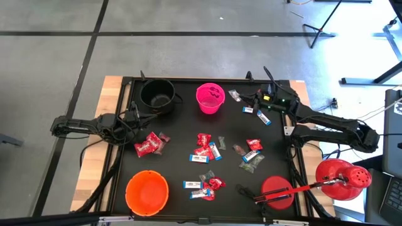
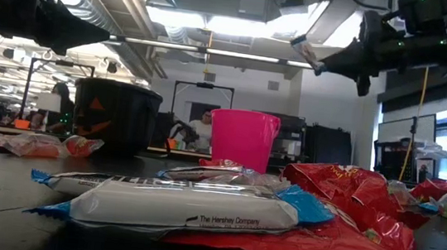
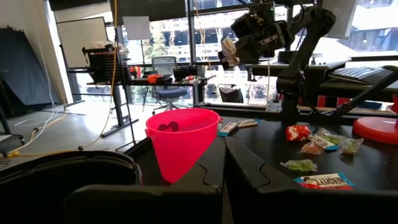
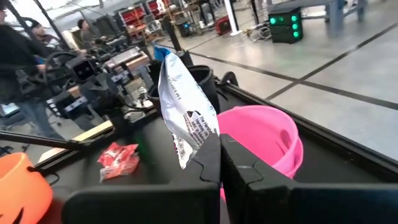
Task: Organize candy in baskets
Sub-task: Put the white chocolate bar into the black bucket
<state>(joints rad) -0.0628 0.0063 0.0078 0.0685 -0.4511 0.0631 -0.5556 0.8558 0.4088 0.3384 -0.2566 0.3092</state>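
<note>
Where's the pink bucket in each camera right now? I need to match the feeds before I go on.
High view: pink bucket at the table's far edge, centre.
Low view: it stands upright mid-picture, behind the candy.
Left wrist view: it sits centre-left, just past the fingers.
Right wrist view: it is right of centre, behind the held white wrapper.
Shared landmark: the black bucket beside it, seen in all four views.
</note>
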